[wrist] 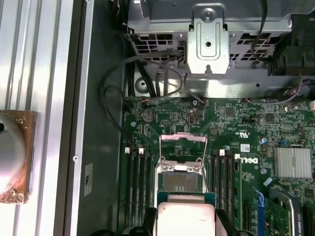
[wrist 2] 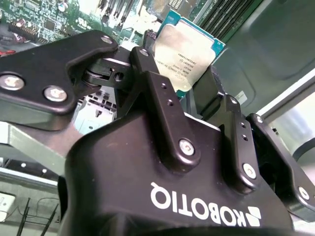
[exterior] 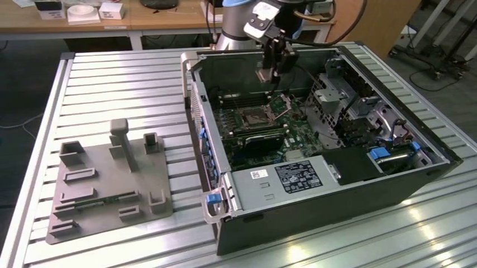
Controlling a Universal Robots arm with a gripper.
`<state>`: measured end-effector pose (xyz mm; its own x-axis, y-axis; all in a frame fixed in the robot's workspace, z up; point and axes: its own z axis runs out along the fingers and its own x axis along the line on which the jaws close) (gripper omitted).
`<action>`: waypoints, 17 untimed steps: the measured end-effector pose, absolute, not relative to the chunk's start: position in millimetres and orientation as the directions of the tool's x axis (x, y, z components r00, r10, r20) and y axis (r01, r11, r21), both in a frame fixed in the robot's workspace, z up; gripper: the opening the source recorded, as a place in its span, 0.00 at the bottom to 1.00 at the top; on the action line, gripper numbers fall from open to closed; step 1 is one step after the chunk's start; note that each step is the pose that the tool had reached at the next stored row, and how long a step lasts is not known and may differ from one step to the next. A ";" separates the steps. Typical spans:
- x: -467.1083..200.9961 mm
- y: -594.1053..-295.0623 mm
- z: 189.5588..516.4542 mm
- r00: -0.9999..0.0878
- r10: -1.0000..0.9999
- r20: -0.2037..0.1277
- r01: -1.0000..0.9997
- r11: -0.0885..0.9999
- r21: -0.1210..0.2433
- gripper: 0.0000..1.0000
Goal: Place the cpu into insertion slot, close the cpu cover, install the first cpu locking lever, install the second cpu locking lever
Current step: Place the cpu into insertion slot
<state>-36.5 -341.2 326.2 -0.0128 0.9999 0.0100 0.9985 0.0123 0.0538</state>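
Observation:
My gripper [exterior: 270, 73] hangs over the open computer case [exterior: 313, 223], shut on the cpu [exterior: 265, 75]. The cpu [wrist 2: 188, 51] is a silvery square chip on a green base, clamped by its edges between the black fingers [wrist 2: 162, 93]. In the first wrist view the cpu [wrist: 186, 219] sits just short of the insertion slot [wrist: 179, 182], whose dark centre lies bare. The cpu cover [wrist: 183, 147], a thin metal frame, stands swung up at the slot's far edge. In the exterior view the insertion slot [exterior: 252, 119] lies on the green board below the gripper, with the cpu cover [exterior: 282, 104] raised beside it.
Memory slots [wrist: 140, 182] flank the socket on both sides. A metal drive cage [exterior: 339, 95] fills the case at the exterior view's right. A grey fixture plate [exterior: 111, 184] with upright blocks rests on the slatted table at the exterior view's left. My arm's round metal base stands outside the case wall.

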 end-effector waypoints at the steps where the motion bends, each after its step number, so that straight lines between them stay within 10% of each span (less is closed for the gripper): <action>1: -36.6 -341.1 324.4 -0.009 1.000 0.010 0.999 0.008 0.054 0.54; 17: -36.9 -340.5 298.4 0.061 0.998 0.010 0.997 -0.061 0.054 0.54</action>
<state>-36.9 -340.5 298.4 0.0608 0.9981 0.0100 0.9967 -0.0612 0.0537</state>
